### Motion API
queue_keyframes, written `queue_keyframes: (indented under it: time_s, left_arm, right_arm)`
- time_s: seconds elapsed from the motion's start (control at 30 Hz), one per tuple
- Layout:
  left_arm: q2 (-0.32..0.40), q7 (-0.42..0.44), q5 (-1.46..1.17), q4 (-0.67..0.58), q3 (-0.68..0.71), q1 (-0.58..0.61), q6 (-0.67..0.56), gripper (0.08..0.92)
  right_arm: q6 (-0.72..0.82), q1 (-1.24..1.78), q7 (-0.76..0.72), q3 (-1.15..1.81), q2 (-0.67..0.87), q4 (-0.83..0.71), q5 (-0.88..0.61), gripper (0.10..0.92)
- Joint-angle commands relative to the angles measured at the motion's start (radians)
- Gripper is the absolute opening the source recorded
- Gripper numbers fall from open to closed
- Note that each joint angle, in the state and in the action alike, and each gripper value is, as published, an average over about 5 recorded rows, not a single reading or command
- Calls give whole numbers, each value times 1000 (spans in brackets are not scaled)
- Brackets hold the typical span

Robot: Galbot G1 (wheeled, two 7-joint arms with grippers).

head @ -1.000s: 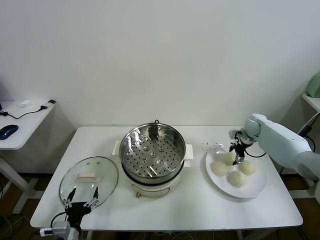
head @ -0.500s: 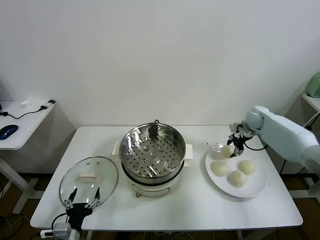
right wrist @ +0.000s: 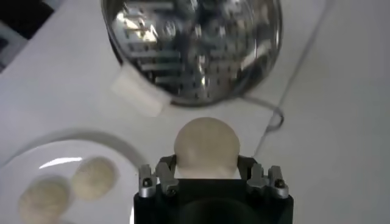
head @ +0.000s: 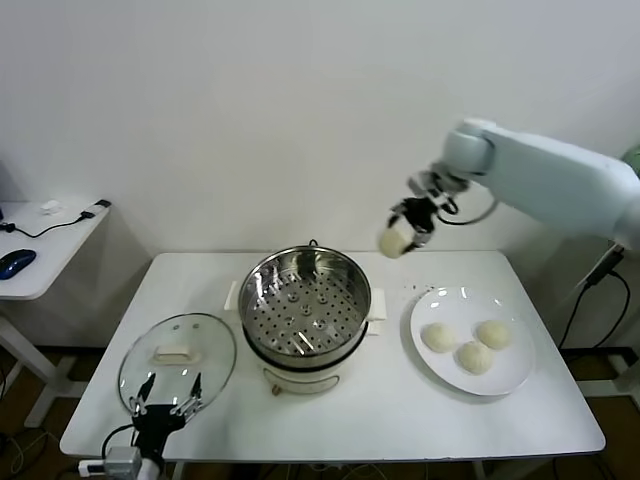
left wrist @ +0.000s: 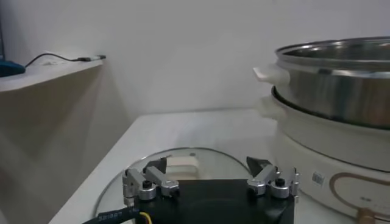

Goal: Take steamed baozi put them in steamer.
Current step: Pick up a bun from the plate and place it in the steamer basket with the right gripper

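Head view: four smooth, cream-white, dome-shaped steamed baozi are showing. Three are lying close together on the flat white round plate (head: 500, 375); the fourth baozi (head: 394, 240) is hanging in the air above the white table (head: 400, 420), between plate and steamer, pinched in the right gripper (head: 405, 228). One round shiny stainless-steel steamer (head: 306, 308), perforated tray bare, is standing centre. The left gripper (head: 161, 392), fingers spread wide and holding nothing, is hovering over the one round glass lid (head: 177, 358).
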State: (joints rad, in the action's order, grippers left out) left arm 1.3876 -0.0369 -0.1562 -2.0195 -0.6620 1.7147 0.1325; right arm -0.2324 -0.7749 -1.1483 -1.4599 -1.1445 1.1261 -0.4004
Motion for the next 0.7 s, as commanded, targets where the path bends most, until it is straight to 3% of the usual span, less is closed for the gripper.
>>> queue_keyframes:
  time_s: [0.03,0.33,0.7]
  left_arm:
    - [1,-1,2,-20,0,8,0,823]
    - [1,-3,10,-25,6,20,-6,823]
    - [7,-7,19,-24,10,21,-13,823]
  right_arm:
    - [-227,-75,-13,-101,-236,73,53,662]
    - [-364,200,47,37,-330,-179,435,662]
    - [-388,323,104,127,-372,-372,593,662]
